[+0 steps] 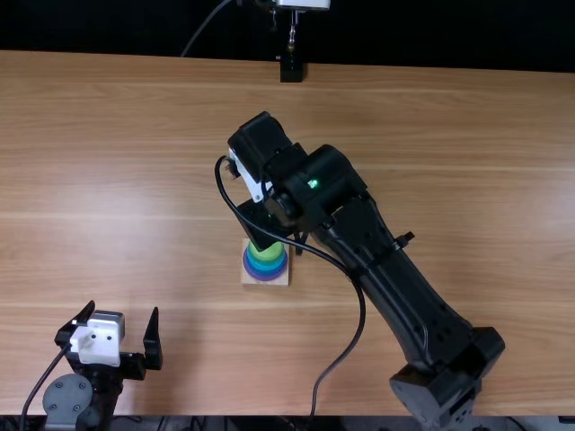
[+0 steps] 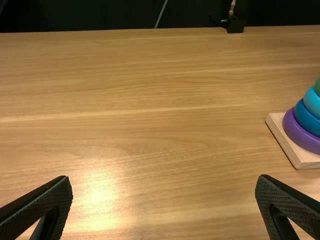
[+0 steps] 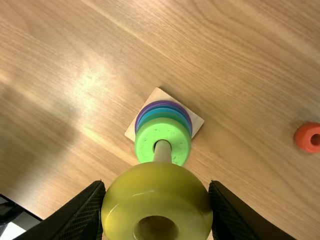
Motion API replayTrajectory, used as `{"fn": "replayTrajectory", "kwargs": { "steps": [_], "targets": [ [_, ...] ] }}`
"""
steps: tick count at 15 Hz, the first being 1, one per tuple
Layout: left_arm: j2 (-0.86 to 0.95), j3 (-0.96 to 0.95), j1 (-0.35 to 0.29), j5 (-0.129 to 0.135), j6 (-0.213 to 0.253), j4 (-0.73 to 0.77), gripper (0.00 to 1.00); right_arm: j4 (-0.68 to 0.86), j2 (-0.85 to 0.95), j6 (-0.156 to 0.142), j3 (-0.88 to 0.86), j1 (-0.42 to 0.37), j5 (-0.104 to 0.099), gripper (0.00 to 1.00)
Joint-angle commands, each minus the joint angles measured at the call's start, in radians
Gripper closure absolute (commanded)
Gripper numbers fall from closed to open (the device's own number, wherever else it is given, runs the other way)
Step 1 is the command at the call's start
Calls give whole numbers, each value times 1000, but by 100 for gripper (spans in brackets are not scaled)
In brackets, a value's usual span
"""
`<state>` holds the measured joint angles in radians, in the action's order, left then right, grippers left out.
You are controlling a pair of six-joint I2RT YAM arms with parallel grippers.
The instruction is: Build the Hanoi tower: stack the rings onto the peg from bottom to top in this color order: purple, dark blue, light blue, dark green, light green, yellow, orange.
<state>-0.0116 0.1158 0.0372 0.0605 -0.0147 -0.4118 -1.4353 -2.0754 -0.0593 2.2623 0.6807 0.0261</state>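
I'm holding the left gripper wide open by the near left corner of the table and, farther in, pinching the yellow ring in the right gripper, seemingly over the peg, where off-centre lowering could jam it.

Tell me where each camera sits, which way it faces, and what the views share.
Top view: above the near edge of the table, looking steeply down and forward; both arms show.
Left wrist view: on the left arm's wrist, looking across the table; the left pincer shows, open.
Right wrist view: on the right arm's wrist, looking down on the tower; the right pincer shows, shut on the yellow ring, and apparently a bit of the left arm.
All three share the tower's base and purple ring.
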Motion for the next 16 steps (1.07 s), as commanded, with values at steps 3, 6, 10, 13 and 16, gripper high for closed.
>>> {"fn": "replayTrajectory", "kwargs": {
  "steps": [3,6,10,13,16],
  "targets": [
    [12,-116,-10,26,13,-39,0,2,-15,-9,11,6,0,100],
    [12,-116,-10,24,13,-39,0,2,-66,-9,11,5,-2,100],
    [12,-116,-10,24,13,-39,0,2,-68,-9,13,3,0,100],
    [12,-116,-10,26,13,-39,0,-11,-68,-7,8,2,-2,0],
    [12,-116,-10,24,13,-39,0,-2,-68,-11,20,2,0,0]
  ]
}}
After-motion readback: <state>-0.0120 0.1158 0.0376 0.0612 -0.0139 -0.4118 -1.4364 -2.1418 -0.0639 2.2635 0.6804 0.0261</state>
